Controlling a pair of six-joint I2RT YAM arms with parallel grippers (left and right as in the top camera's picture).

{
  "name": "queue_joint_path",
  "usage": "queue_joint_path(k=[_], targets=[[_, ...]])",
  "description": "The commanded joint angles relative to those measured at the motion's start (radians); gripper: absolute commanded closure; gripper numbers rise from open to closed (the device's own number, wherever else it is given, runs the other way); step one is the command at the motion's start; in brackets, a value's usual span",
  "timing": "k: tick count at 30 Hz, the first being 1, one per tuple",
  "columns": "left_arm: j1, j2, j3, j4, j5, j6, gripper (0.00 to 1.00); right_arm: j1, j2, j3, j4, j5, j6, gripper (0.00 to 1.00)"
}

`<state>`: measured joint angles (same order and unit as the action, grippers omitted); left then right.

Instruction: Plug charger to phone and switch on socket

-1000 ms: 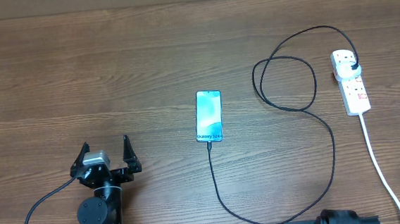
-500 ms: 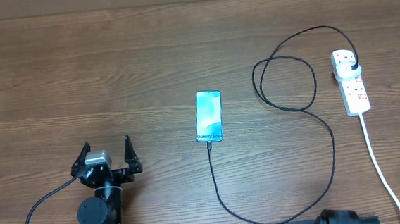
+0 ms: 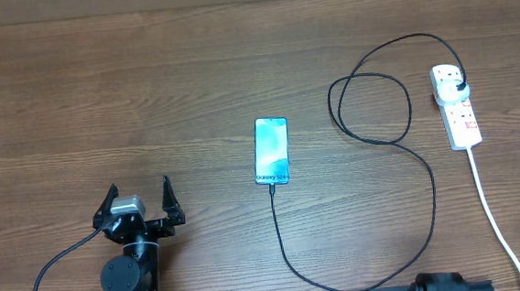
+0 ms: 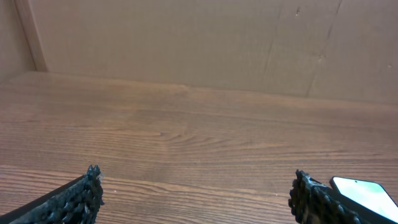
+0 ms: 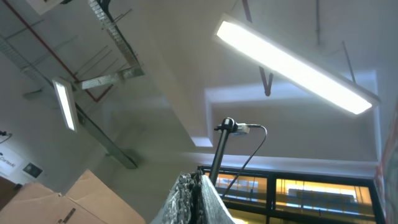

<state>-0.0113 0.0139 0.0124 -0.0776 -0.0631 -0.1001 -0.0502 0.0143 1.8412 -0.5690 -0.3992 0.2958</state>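
The phone [image 3: 272, 150] lies face up mid-table, screen lit, and its corner shows in the left wrist view [image 4: 367, 193]. The charger cable [image 3: 397, 136] runs from the phone's near end, loops right, and its black plug [image 3: 459, 87] sits in the white socket strip [image 3: 456, 106] at the far right. My left gripper [image 3: 138, 198] is open and empty near the front left edge, well left of the phone; it also shows in the left wrist view [image 4: 196, 193]. My right gripper [image 5: 198, 196] is shut on nothing and points up at the ceiling; its arm base [image 3: 449, 285] sits at the front edge.
The strip's white cord [image 3: 496, 211] runs down the right side to the front edge. A cardboard wall [image 4: 186, 43] stands behind the table's far edge. Bare wood lies between my left gripper and the phone.
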Motion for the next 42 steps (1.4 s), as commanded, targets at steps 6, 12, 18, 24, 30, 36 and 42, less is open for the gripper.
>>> queue_joint_path(k=[6,12,18,24,30,36,42], targets=[[0.006,-0.010,-0.006,0.003,0.009,0.019,0.01,0.021,-0.009,0.002,-0.008,-0.013,-0.091,0.96],[0.006,-0.010,-0.006,0.003,0.008,0.018,0.00,0.021,-0.009,-0.011,0.034,-0.013,-0.092,0.89],[0.006,-0.010,-0.006,0.003,0.008,0.019,0.00,0.028,-0.008,-0.050,-0.082,0.001,-0.092,0.22],[0.006,-0.010,-0.006,0.003,0.008,0.019,0.01,0.013,-0.008,-0.241,-0.440,0.250,-0.091,0.00],[0.006,-0.010,-0.006,0.003,0.008,0.019,0.00,0.010,-0.008,-0.674,-0.433,0.266,-0.085,0.00],[0.006,-0.010,-0.006,0.003,0.008,0.019,0.00,0.011,-0.008,-0.987,-0.206,0.290,-0.084,0.00],[0.006,-0.010,-0.006,0.003,0.008,0.018,0.01,0.011,-0.008,-1.229,0.087,0.290,-0.084,0.00]])
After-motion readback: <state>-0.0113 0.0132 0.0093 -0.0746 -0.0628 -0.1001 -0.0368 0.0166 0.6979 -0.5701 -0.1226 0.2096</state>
